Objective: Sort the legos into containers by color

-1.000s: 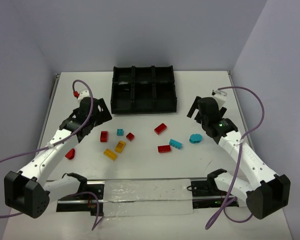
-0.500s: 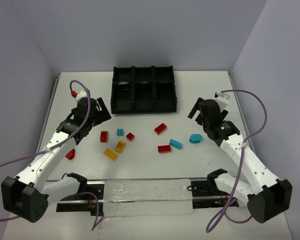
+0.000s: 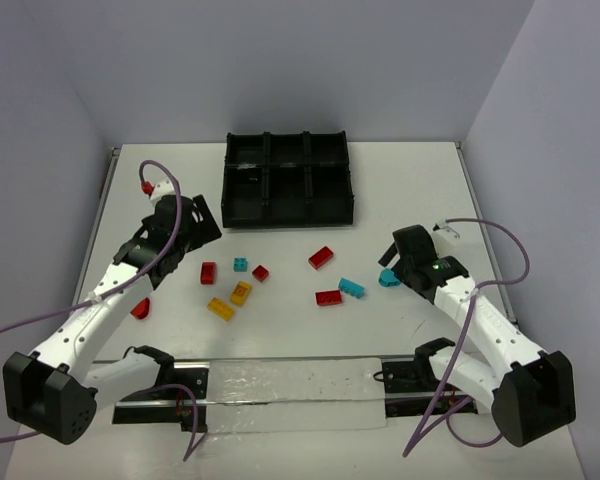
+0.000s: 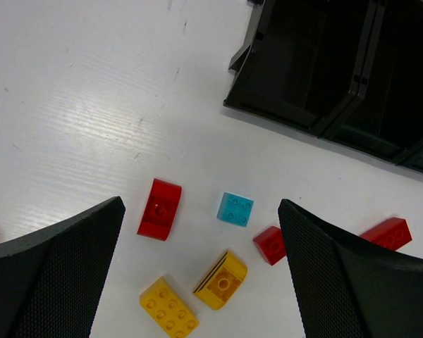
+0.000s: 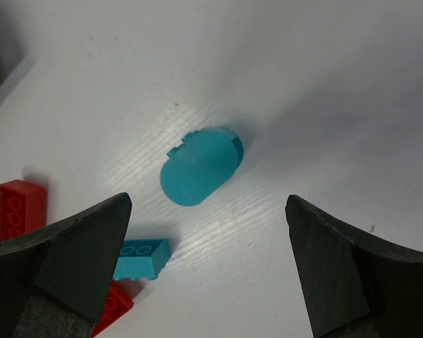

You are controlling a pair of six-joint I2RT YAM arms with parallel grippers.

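Right pincer (image 5: 206,211) now lower, fingers (image 5: 70,260) wide apart, over rounded cyan lego (image 5: 201,166).

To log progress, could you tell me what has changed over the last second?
The right tool moved toward the near edge and now hangs open over the rounded cyan lego. The left tool barely shifted, open. The other legos and the tray stayed put; nothing was grasped.

Looks like a robotics lab test cell: bare white tabletop (image 3: 290,340) boxed in by plain lavender panels (image 3: 280,70), two white robot arms (image 3: 100,300) bolted at the near edge, purple cables (image 3: 166,164) trailing loose, clear plastic sheet (image 3: 300,390) over the black base rail (image 3: 140,410).
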